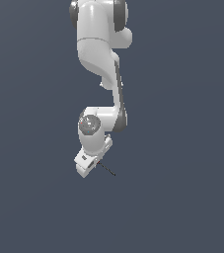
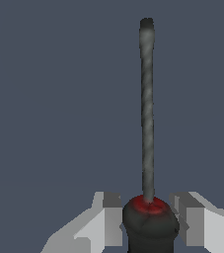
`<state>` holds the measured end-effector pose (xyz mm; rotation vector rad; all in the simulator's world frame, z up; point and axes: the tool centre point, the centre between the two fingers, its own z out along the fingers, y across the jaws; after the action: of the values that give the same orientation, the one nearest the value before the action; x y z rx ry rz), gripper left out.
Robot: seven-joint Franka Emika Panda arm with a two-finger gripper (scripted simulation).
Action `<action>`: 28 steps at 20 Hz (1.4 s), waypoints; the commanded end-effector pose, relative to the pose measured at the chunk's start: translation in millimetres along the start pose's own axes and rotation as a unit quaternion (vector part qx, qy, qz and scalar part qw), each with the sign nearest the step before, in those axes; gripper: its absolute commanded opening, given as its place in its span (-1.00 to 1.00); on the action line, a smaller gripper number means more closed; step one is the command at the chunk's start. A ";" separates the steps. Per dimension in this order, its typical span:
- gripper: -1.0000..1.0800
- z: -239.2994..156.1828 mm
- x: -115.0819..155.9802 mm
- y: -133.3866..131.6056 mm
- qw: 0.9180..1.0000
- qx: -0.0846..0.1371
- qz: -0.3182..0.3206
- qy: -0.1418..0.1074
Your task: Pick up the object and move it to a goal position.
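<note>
Plain grey ground (image 1: pixel 182 207) is seen all around, with open room on every side. The screwdriver (image 2: pixel 147 148) is pinched at its handle by the gripper (image 2: pixel 148 225). In the exterior view, the thin shaft (image 1: pixel 107 169) points toward the lower right. The red-and-black handle is shown only by the wrist view.
</note>
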<state>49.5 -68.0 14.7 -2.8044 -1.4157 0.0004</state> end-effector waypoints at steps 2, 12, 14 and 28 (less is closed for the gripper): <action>-1.00 -0.1 0.0 0.0 1.000 0.000 0.000 0.000; -1.00 -22.5 45.1 -10.8 1.000 0.000 0.000 0.000; -1.00 -30.8 61.8 -14.6 1.000 0.000 0.000 0.000; -1.00 -86.0 174.8 -37.1 1.000 0.000 0.000 0.000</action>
<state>119.3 87.4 96.0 -2.8026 -1.4171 -0.0005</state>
